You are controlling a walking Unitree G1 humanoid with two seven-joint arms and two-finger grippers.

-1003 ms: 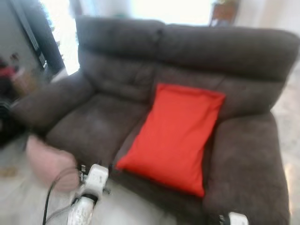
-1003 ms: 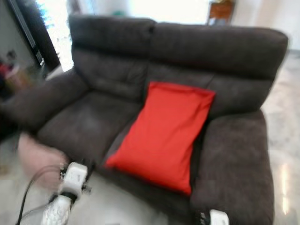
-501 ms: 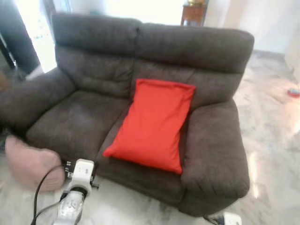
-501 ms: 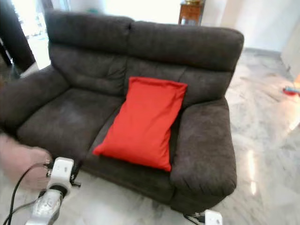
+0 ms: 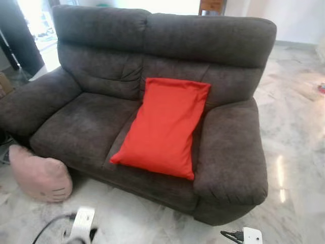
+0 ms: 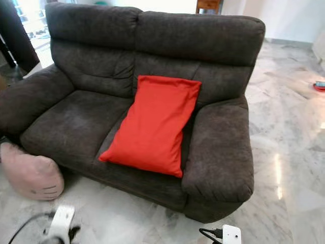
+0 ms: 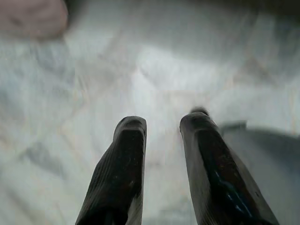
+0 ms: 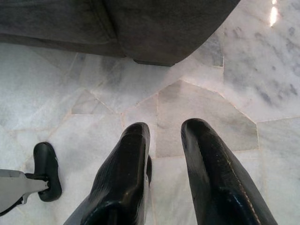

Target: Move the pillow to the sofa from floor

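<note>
The marble floor point(image 5: 299, 152) spreads out before me, pale and veined, with a bright glare on it off to my right. On it stands the dark brown sofa point(image 5: 101, 117), a two-seater with thick padded arms and a high back, facing me.

A red pillow point(image 5: 165, 127) lies on the sofa's right seat, tilted, its top edge leaning against the backrest and its lower edge near the front of the cushion, just beside the sofa's right arm. A pink pillow point(image 5: 39, 175) sits on the floor at my left, touching the front lower corner of the sofa under its left arm. It is rounded and has a few dark lines on its lower side.

Low at my left, part of my left arm point(image 5: 81, 223) shows as a white block with a black cable curling from it. Low at my right, a white piece of my right arm point(image 5: 251, 236) shows with a short black lead.

My left pincer point(image 7: 161, 140) hangs over bare floor, its two black fingers point(image 7: 124, 164) spread apart and holding nothing; the pink pillow is a blur at the far corner of that view. My right pincer point(image 8: 164, 140) also hangs over the floor, spread and empty, near the sofa's front corner.
</note>
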